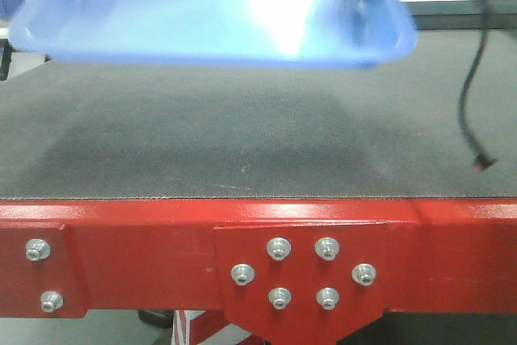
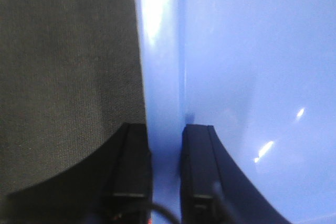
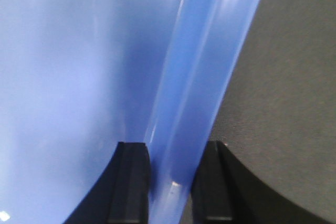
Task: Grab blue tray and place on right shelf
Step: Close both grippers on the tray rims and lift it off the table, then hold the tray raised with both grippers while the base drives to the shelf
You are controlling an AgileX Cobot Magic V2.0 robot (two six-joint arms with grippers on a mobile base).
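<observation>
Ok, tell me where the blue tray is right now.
The blue tray is at the top of the front view, held above the dark mat, with the left gripper pinching its left rim and the right gripper its right rim.

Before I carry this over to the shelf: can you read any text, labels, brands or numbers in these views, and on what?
No readable text in any view.
On the blue tray: nothing, only glare.
On the red table frame: only bolts, no markings.
On the red-and-white patch under the frame: possibly a label, too blurred and cut off to read.
</observation>
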